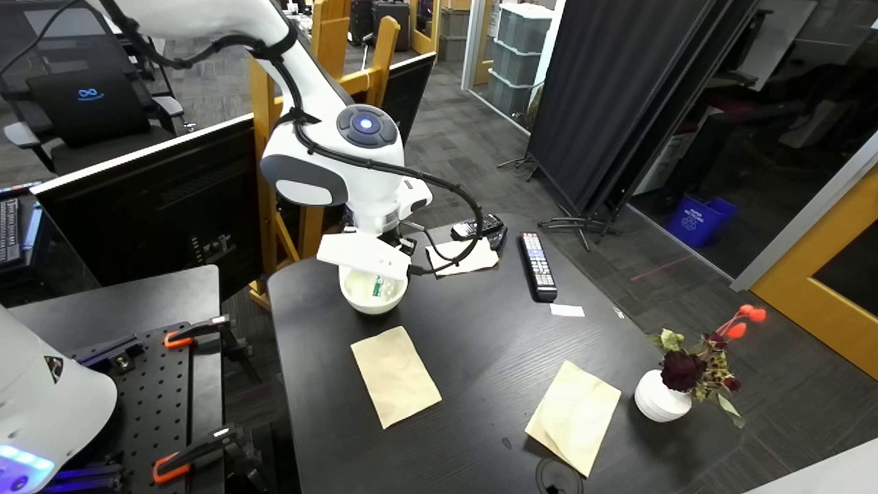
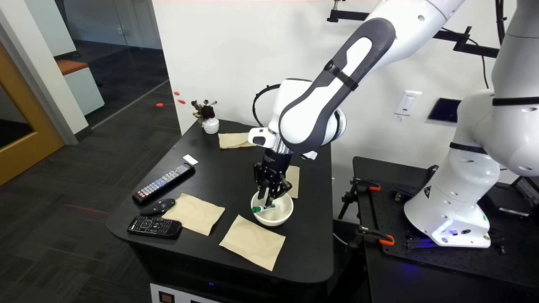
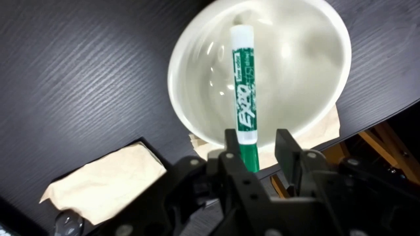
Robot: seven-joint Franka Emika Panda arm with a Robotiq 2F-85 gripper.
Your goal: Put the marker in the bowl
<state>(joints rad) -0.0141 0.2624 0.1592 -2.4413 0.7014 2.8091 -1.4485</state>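
Hand (image 3: 257, 139) parted at the bowl (image 3: 305, 85) near the worktop (image 3: 92, 82) edge, we judge the marker (image 3: 245, 95) light, slick and best pinched mid-barrel.

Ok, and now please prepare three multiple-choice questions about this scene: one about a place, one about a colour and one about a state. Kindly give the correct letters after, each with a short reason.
1. Which of these lies nearest the white vase?
A) the bowl
B) a tan napkin
C) a black remote

2. Which colour covers most of the marker?
A) green
B) red
C) blue

3. How does the gripper stand?
A) fully shut
B) hidden in every view
C) open

1 B: in both exterior views a tan napkin lies beside the vase, the other two farther off.
2 A: in the wrist view the marker's printed body and one end are green, with white parts.
3 C: in the wrist view the gripper's jaws stand apart, with a gap beside the marker.
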